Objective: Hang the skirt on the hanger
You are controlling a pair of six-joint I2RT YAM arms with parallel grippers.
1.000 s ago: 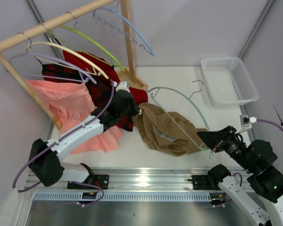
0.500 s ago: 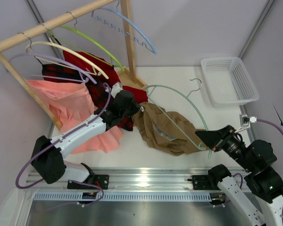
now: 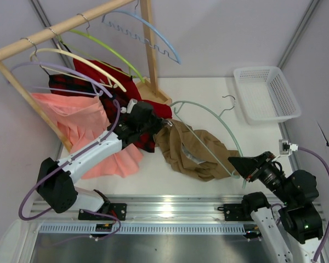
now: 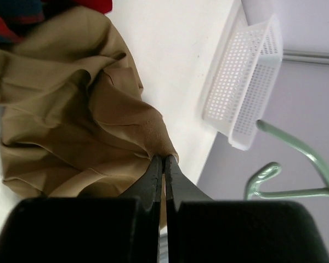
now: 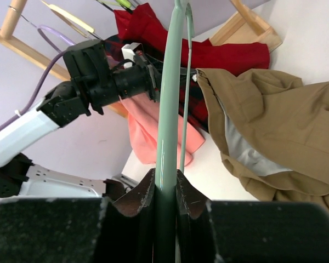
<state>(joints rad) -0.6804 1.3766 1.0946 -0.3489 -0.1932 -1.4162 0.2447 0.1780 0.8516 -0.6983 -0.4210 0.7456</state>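
Top view: the skirt [image 3: 196,150] lies crumpled on the table [image 3: 208,90], and the hanger [image 3: 225,125] is held above it. Left wrist: the left claw [image 4: 164,164] is clenched on a skirt fold. Right wrist: the right claw [image 5: 165,189] is grasping the hanger's arm.

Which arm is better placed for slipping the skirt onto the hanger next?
Likely left: the left gripper pinches the skirt beside the hanger; the right gripper just clamps its far end.
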